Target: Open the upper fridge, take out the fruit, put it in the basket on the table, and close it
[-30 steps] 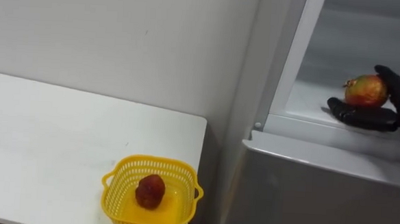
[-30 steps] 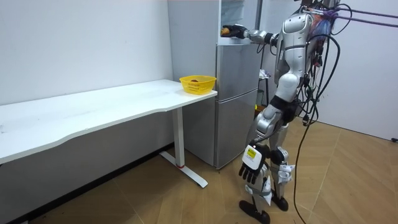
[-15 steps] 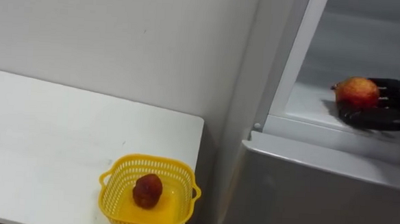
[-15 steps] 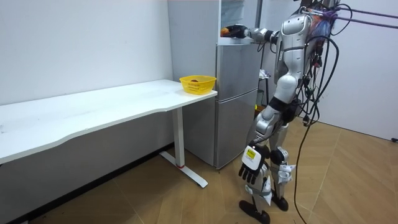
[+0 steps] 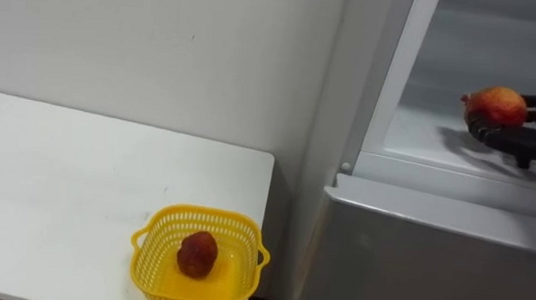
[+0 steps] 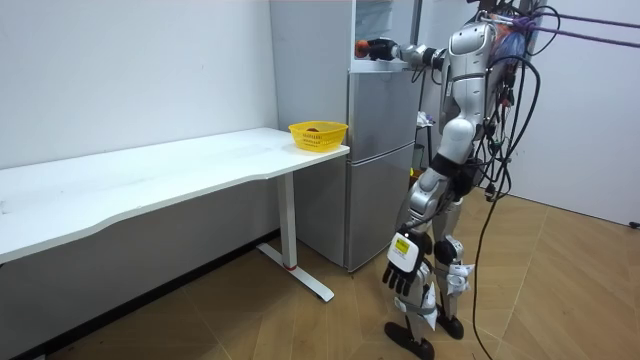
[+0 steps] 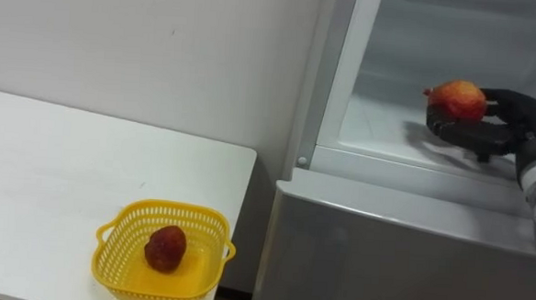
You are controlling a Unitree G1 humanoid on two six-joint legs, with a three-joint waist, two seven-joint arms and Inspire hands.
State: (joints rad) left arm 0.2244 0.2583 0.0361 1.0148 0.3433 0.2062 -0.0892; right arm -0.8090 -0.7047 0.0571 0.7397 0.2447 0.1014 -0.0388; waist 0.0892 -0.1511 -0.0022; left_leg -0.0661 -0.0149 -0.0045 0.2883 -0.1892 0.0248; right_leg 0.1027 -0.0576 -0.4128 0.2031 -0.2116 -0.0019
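A red and yellow round fruit (image 5: pixel 495 105) is held a little above the white shelf (image 5: pixel 425 135) of the open upper fridge compartment. My right hand (image 5: pixel 526 134) is shut on it, fingers curled under and behind the fruit (image 7: pixel 456 98). In the room view my right arm reaches into the top of the fridge (image 6: pixel 380 160), with the right hand (image 6: pixel 378 48) at the opening. I stand in front of the fridge. My left hand (image 6: pixel 402 268) hangs by my thigh with relaxed fingers.
A yellow plastic basket (image 5: pixel 147 270) sits near the corner of the white table (image 5: pixel 64 176), with a dark red fruit (image 5: pixel 197 254) inside. The grey lower fridge door (image 5: pixel 427 269) is closed. The white frame (image 5: pixel 396 74) edges the upper opening.
My right hand has lifted the fruit a little higher above the shelf. The left hand has not moved.
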